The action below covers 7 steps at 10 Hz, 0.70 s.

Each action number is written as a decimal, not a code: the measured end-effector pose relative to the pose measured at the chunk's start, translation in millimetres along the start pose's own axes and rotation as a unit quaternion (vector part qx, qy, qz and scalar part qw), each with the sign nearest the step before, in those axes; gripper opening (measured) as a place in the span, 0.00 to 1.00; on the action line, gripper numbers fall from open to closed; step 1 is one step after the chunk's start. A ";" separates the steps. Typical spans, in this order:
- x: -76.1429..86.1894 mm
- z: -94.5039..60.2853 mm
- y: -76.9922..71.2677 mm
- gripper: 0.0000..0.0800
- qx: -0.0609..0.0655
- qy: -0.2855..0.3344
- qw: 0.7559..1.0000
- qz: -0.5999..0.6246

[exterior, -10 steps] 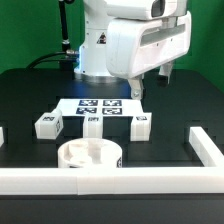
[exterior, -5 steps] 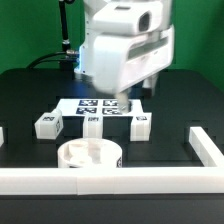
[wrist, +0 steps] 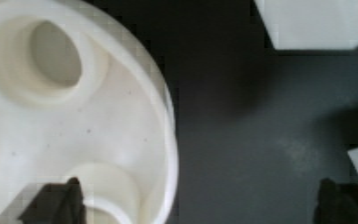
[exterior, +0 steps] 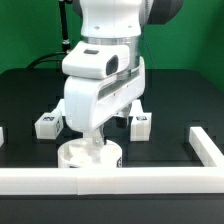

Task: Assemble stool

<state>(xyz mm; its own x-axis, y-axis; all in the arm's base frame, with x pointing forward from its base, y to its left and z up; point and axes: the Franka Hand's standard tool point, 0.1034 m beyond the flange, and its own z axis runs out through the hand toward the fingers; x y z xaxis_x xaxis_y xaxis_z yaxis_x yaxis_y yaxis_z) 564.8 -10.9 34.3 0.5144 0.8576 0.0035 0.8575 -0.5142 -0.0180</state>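
Observation:
The round white seat disc [exterior: 110, 158] lies on the black table near the front rail. In the wrist view the seat [wrist: 69, 120] fills one side, with an oval socket [wrist: 51, 50] showing. My gripper [wrist: 197, 203] is open and empty just above it. One fingertip [wrist: 51, 200] is over the seat and the other [wrist: 346, 200] is over bare table beside the rim. Two white legs stand behind the seat, one at the exterior view's left [exterior: 46, 124] and one at its right [exterior: 141, 123]. The third leg is hidden behind the arm.
A long white rail [exterior: 110, 182] runs along the table's front, with a short white wall [exterior: 205, 148] at the exterior view's right. The marker board is mostly hidden behind the arm's white hand [exterior: 95, 100]. White part corners [wrist: 327, 22] show in the wrist view.
The arm has swung from the back of the table forward and down. The gripper, which hung above the marker board, now sits low over the seat disc and hides the middle leg.

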 end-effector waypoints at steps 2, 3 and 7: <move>-2.8 4.6 3.6 0.81 0.001 0.000 1.000 0.003; -2.8 4.9 5.4 0.81 0.001 0.001 1.000 0.004; -3.5 5.2 9.8 0.81 -0.002 0.002 1.000 0.006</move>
<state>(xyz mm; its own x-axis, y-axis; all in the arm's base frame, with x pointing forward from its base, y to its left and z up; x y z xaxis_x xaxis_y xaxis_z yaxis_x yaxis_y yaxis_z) 571.3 -18.9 28.9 0.5253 0.8509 0.0070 0.8509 -0.5251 -0.0140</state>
